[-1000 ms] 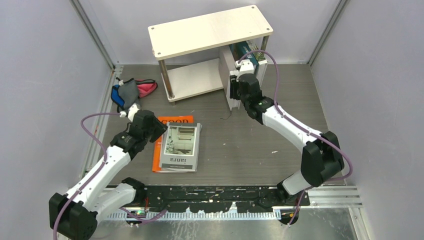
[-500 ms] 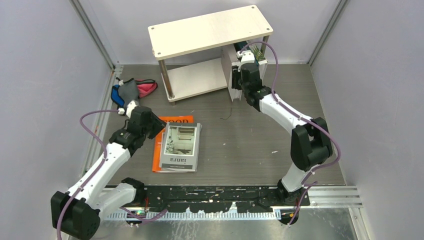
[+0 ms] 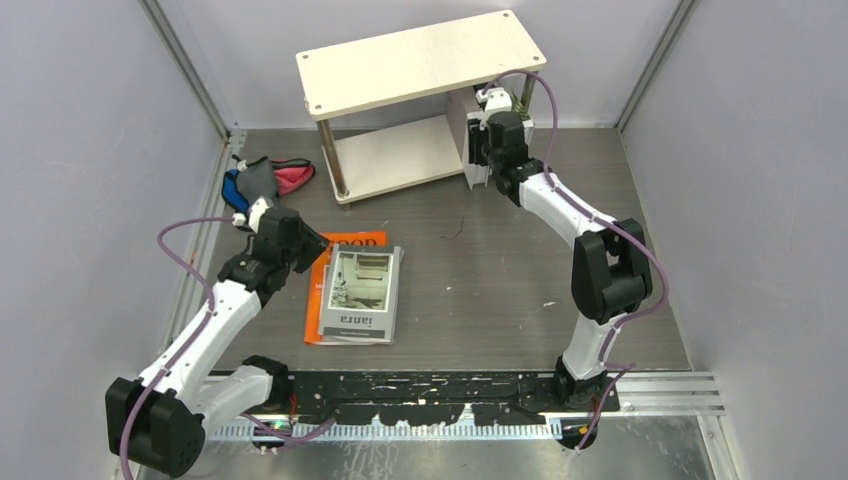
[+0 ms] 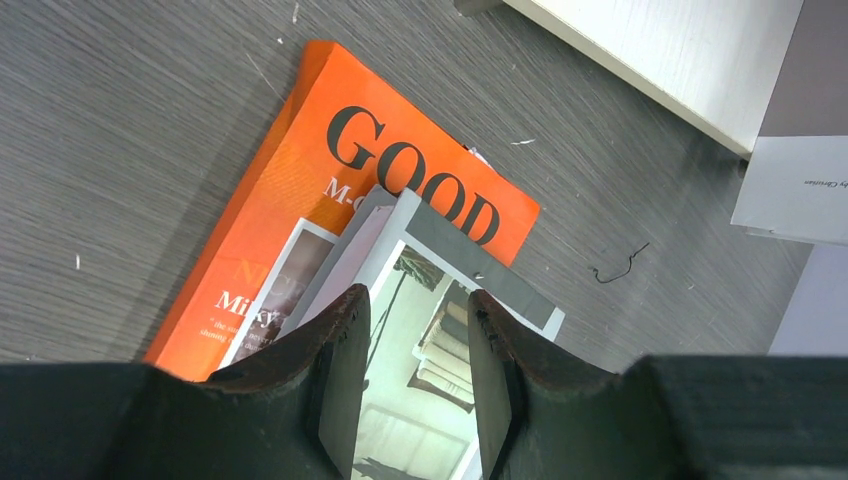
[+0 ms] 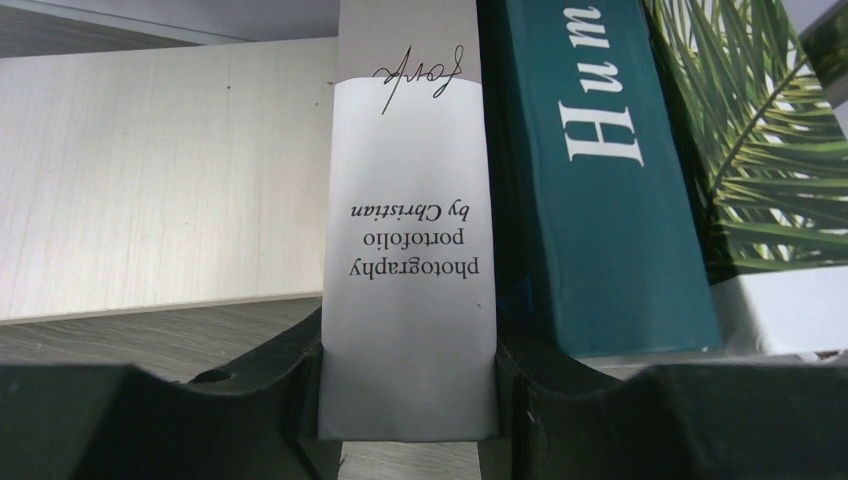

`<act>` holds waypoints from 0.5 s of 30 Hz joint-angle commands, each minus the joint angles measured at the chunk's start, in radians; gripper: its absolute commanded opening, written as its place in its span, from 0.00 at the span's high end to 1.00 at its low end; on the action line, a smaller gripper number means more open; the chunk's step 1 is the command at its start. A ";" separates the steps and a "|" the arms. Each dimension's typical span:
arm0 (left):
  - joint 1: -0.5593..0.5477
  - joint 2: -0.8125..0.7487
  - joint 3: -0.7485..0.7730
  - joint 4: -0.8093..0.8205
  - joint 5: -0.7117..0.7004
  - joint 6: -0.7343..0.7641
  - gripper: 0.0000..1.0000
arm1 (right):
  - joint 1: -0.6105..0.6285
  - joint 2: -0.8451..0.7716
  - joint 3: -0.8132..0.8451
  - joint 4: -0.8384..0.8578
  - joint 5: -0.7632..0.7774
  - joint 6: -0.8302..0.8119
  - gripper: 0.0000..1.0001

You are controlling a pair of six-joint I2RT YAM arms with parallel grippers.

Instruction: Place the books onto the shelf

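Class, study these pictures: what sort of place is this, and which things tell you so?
Probably a robot test cell in a lab: plain grey walls close in a small table, a left arm and a right arm are bolted at its near edge, and a small shelf stands at the back.

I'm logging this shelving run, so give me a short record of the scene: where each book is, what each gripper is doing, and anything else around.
shelf: two tiers, at the back of the table
lower tier, right end: teal Humor book and plant-cover book, upright
right gripper: shut on grey-white book, upright beside the teal Humor book
left gripper: open, above grey photo-cover book
flat on table: grey photo-cover book lying on orange book
other: cloth bundle, left of shelf
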 commanded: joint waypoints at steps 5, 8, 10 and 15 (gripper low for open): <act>0.014 0.002 0.036 0.068 0.000 0.001 0.59 | -0.016 0.022 0.079 0.061 -0.022 -0.049 0.60; 0.016 -0.003 0.030 0.068 -0.002 -0.002 0.59 | -0.015 0.031 0.080 0.069 -0.020 -0.054 0.58; 0.019 -0.004 0.027 0.067 -0.002 -0.001 0.59 | -0.015 0.041 0.087 0.072 -0.014 -0.062 0.57; 0.028 -0.009 0.020 0.067 0.000 0.000 0.59 | -0.015 0.062 0.112 0.076 -0.011 -0.076 0.56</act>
